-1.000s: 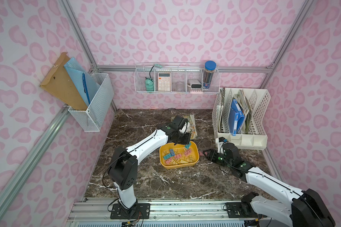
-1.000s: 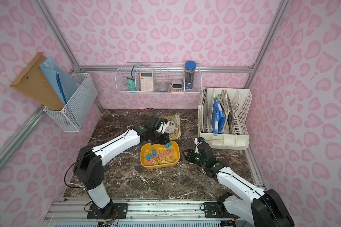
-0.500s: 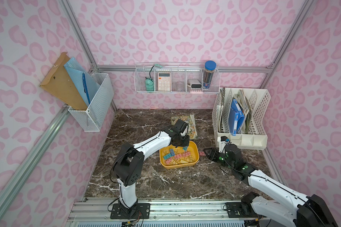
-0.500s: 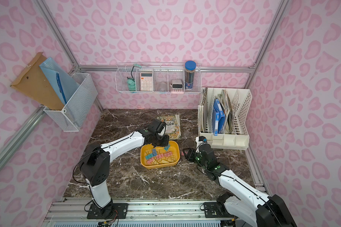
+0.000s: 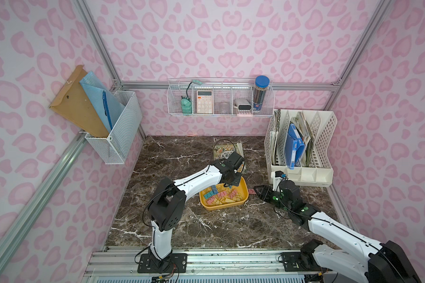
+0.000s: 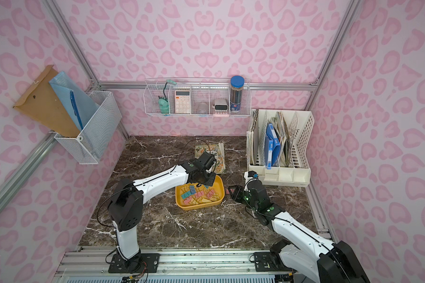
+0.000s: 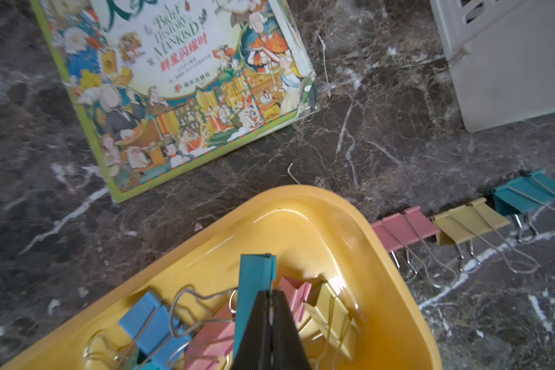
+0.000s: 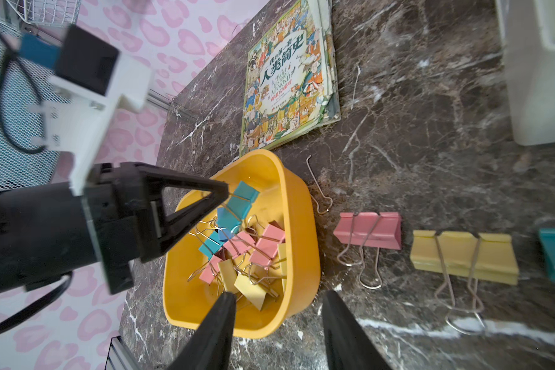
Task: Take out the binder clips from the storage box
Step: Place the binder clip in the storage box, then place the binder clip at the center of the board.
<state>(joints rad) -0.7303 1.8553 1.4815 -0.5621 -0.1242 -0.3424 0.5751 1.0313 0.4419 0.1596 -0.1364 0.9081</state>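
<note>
Left wrist view | left gripper (image 7: 271,307) clenched on teal clip (image 7: 255,278) over storage box (image 7: 302,208), prob to lift it clear of the tangle | right gripper (image 8: 279,294) released, empty, beside box | other binder clips (image 8: 247,253) mostly inside

My left arm (image 5: 196,178) stretches forward and inward with the wrist tipped down. Its hand (image 7: 271,299) is pinched tight on a teal clip (image 7: 255,278). My right arm (image 5: 341,230) reaches forward and low. Its hand (image 8: 277,320) points toward the left one, fingers parted with nothing between them.
</note>
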